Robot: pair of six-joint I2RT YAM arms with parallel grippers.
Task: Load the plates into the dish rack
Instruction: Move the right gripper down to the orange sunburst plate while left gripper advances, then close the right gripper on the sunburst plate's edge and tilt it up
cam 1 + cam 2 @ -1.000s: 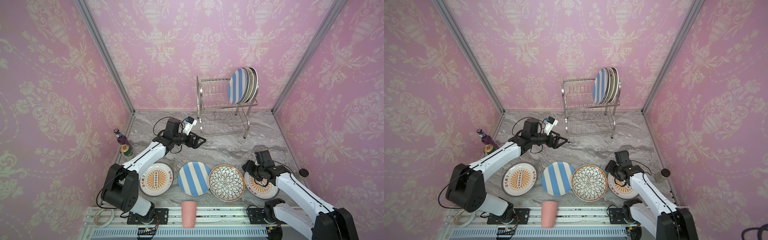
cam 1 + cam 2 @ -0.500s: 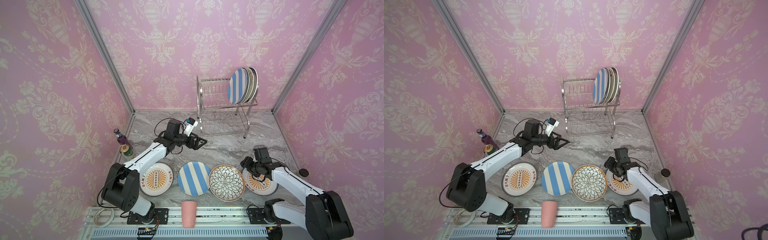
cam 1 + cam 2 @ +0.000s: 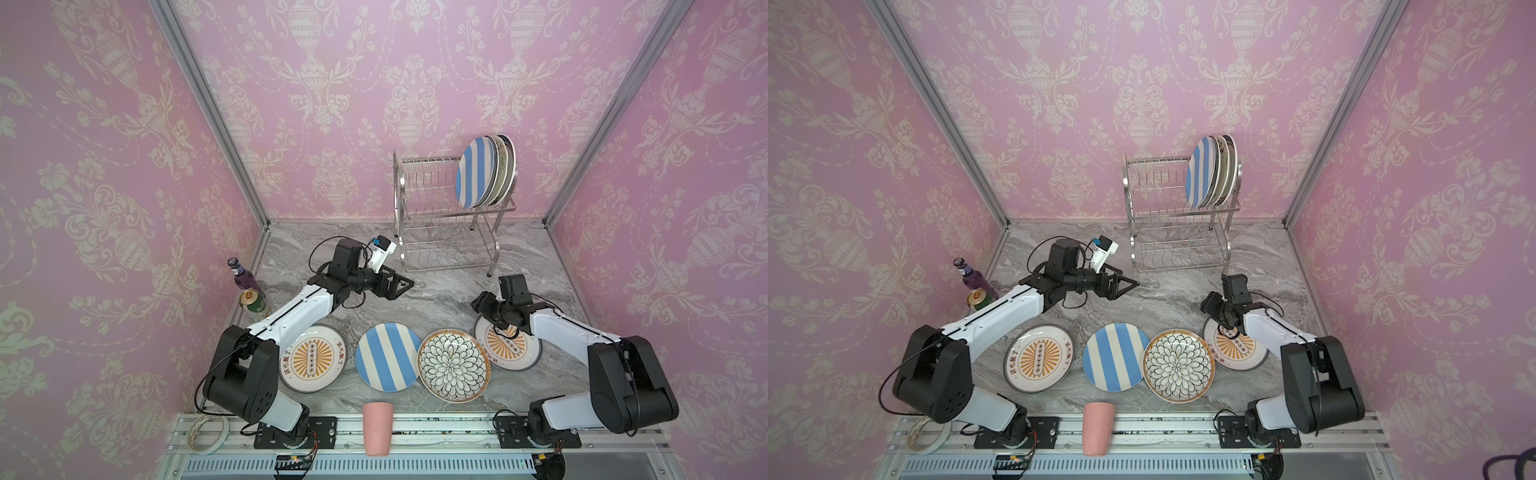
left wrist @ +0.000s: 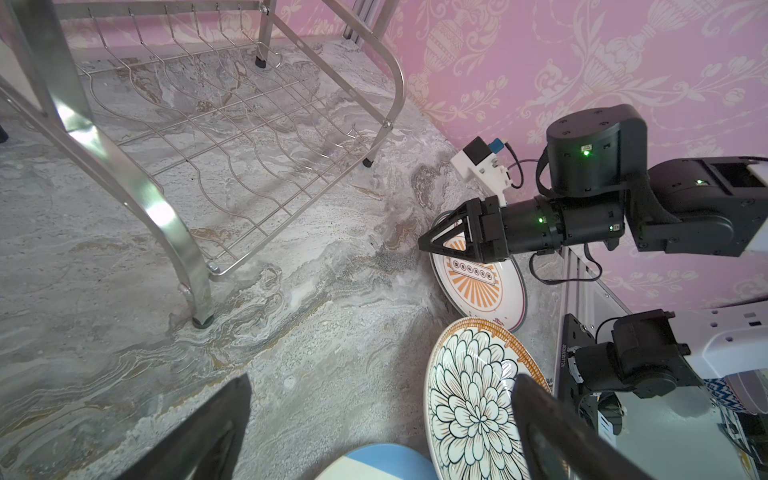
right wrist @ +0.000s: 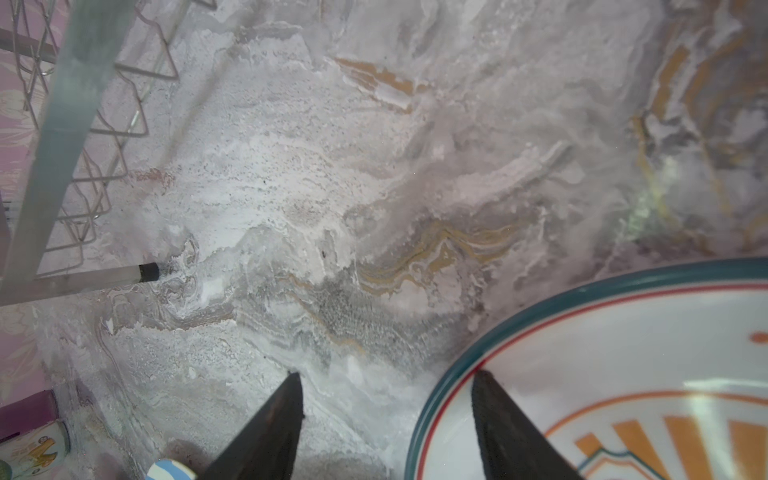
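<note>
rim of the right-hand orange-sunburst round ceramic plate (image 5: pixel 623 353), flat on the marble tabletop (image 5: pixel 332 187), runs between the spread, empty right fingers (image 5: pixel 496 415), one tip over its face, one outside; left fingers (image 4: pixel 208 428), also parted and empty, hang near the silver wire dish rack (image 4: pixel 160 212).

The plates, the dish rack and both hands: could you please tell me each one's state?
Dish rack: upright, plates in upper tier only.
Racked plates: standing on edge.
Left sunburst plate: lying face up.
Striped plate: lying face up.
Petal plate: lying face up.
Right sunburst plate: lying face up, not gripped.
Left hand: open, empty.
Right hand: open, straddling that plate's rim.
</note>
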